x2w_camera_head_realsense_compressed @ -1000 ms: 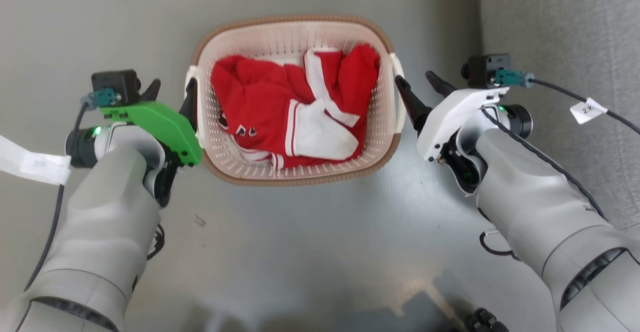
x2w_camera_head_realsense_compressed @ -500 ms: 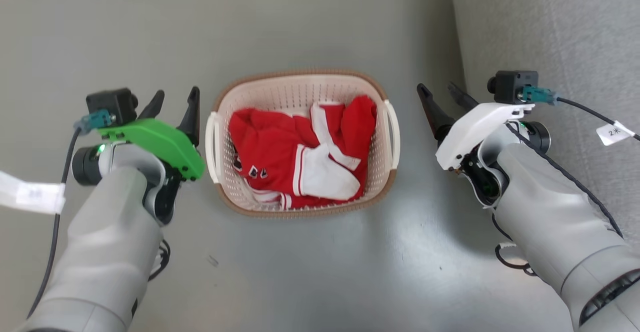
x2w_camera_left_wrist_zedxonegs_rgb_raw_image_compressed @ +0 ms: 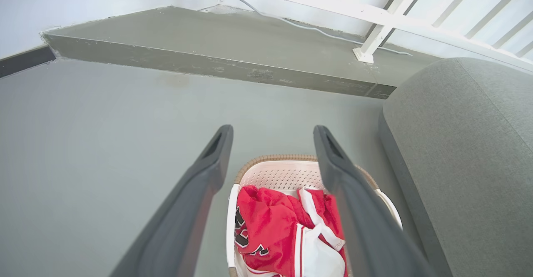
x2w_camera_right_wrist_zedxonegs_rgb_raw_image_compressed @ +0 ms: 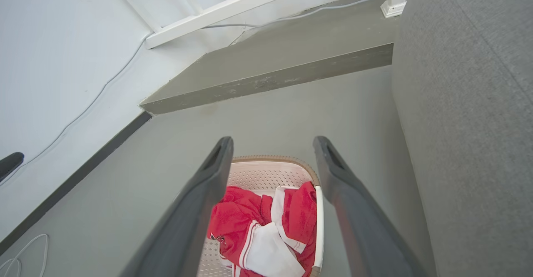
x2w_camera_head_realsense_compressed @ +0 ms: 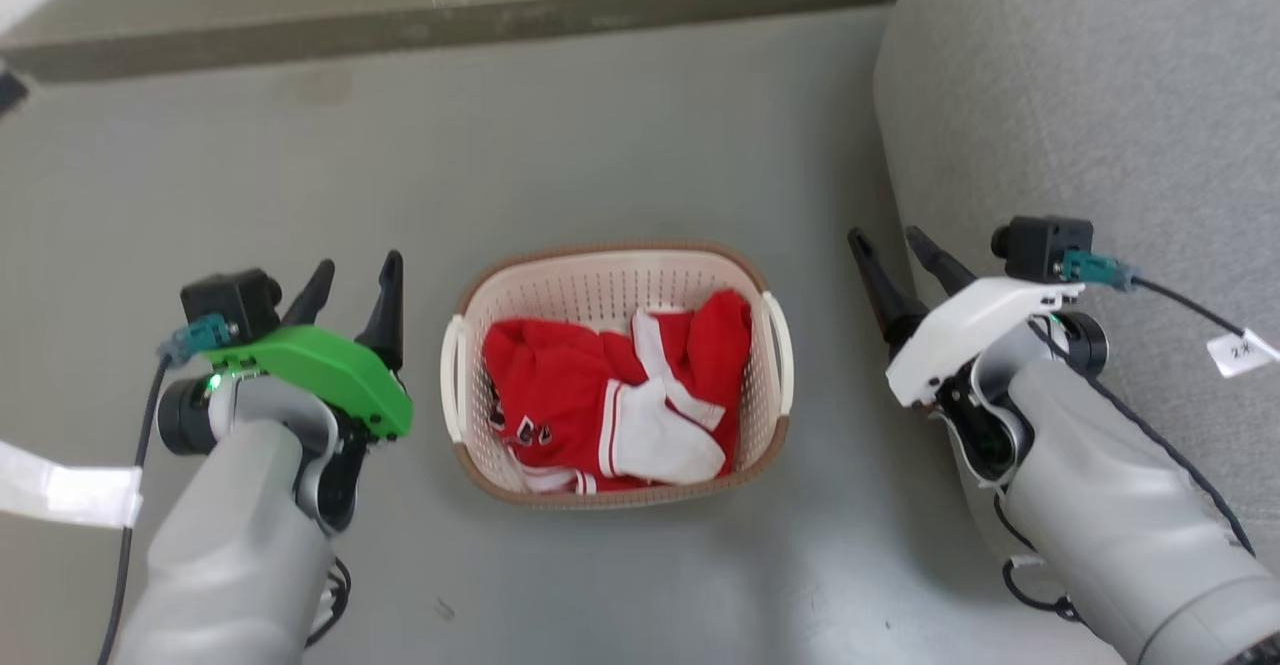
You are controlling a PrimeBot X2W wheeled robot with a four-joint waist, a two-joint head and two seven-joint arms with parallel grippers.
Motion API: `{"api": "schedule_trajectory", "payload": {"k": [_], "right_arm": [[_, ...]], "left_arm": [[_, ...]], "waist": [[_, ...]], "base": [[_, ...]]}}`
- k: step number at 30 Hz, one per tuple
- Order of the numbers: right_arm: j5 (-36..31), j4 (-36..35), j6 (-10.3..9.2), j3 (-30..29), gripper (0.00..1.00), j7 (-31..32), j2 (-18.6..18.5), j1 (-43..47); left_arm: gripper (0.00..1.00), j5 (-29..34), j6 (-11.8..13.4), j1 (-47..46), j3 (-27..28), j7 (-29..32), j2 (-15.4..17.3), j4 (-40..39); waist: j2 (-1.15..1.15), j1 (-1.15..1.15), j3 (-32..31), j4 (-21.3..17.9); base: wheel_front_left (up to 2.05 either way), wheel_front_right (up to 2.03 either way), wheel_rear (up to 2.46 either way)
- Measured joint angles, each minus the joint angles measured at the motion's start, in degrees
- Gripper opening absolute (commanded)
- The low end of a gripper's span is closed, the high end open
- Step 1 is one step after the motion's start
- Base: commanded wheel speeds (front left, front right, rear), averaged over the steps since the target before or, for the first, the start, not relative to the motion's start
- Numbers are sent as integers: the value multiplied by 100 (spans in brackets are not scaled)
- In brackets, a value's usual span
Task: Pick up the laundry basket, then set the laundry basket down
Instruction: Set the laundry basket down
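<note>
A: Whereabouts of laundry basket?
B: Down on grey floor, upright, with red-and-white garment inside.
A: State of left gripper?
B: Spread open, empty, just beside basket, not touching.
A: And right gripper?
B: Spread too, empty, apart from basket, near grey sofa.

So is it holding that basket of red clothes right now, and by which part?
Nothing is held. The left hand and right hand are both open, each beside the laundry basket without touching it; it sits on the floor.
</note>
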Motion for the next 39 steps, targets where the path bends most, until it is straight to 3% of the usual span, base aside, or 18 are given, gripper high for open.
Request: {"api": "schedule_trajectory", "payload": {"k": [16, 39], "right_arm": [[-915, -1393, -285, -662, 100, -8, -175, 803], [-1708, -2685, -706, -1344, 100, -9, -338, 1950]], "left_arm": [[100, 676, 281, 1022, 542, -1, 5, -1252], [100, 1469, 580, 2224, 1061, -1, -94, -2594]], "waist": [[0, 0, -998, -34], [0, 0, -1316, -6]], "base": [[0, 0, 0], [0, 0, 0]]}}
